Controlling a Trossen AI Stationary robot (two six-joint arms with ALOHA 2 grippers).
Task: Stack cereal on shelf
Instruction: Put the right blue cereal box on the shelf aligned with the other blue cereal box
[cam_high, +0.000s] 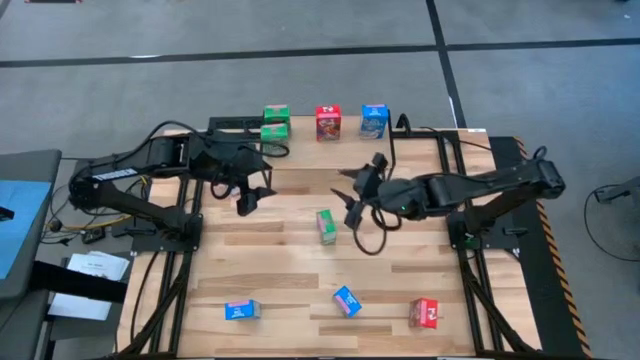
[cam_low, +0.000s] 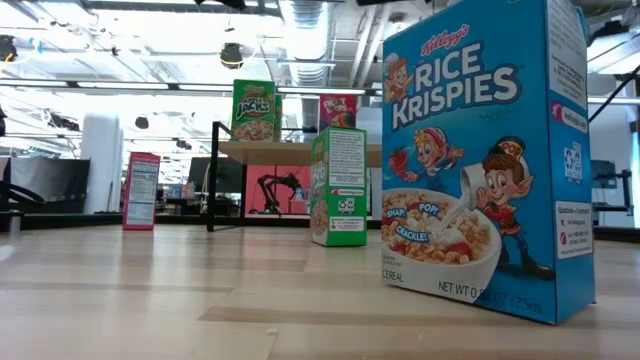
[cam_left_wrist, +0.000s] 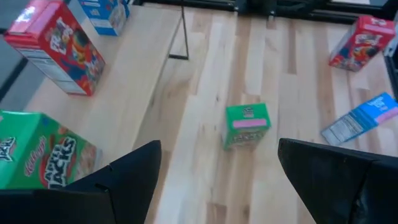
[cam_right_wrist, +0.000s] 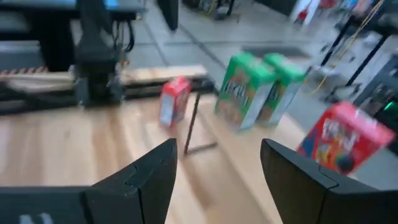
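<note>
shelf (cam_high: 300, 128) at 12 o'clock: two green boxes (cam_high: 275, 122), red (cam_high: 328, 122), blue (cam_high: 374, 120). table (cam_high: 280, 260) centre: green box (cam_high: 326, 225). 6 o'clock: blue (cam_high: 242, 311), blue (cam_high: 347, 301), red (cam_high: 425, 313). left gripper (cam_high: 246, 200) wide open, empty. right gripper (cam_high: 352, 200) parted, empty.

The high view looks straight down on the whole tabletop (cam_high: 300, 250). The low view sits at table height, very near a blue box (cam_low: 485, 160), facing the shelf (cam_low: 290, 150). Both wrist views look sideways over the table and share the shelf's boxes.
</note>
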